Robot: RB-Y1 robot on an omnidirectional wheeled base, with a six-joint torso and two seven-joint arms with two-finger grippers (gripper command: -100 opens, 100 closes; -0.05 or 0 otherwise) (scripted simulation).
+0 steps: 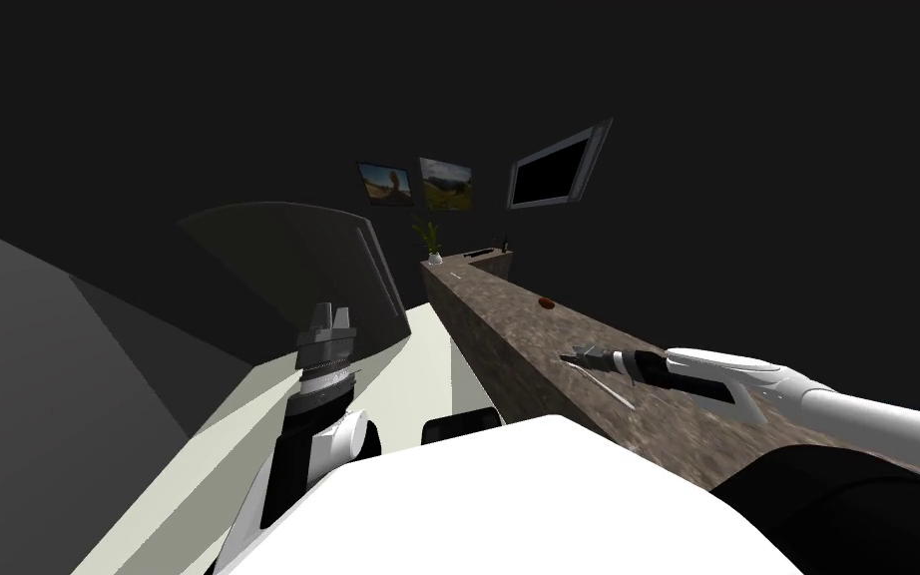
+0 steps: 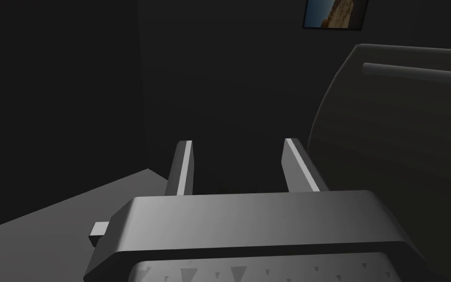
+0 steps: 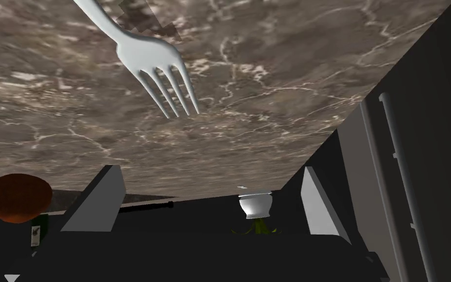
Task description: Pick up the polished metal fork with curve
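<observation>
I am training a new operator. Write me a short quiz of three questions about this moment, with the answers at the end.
1. True or false: the right gripper is shut on the fork.
2. Choose one. The fork lies on: A) a white plate; B) the brown marbled counter; C) the floor.
3. Fill in the blank: the left gripper, raised away from the counter, has its fingers ____.

Key
1. False. Its fingers stand open and the fork lies ahead of them, not gripped.
2. B.
3. open.
</observation>
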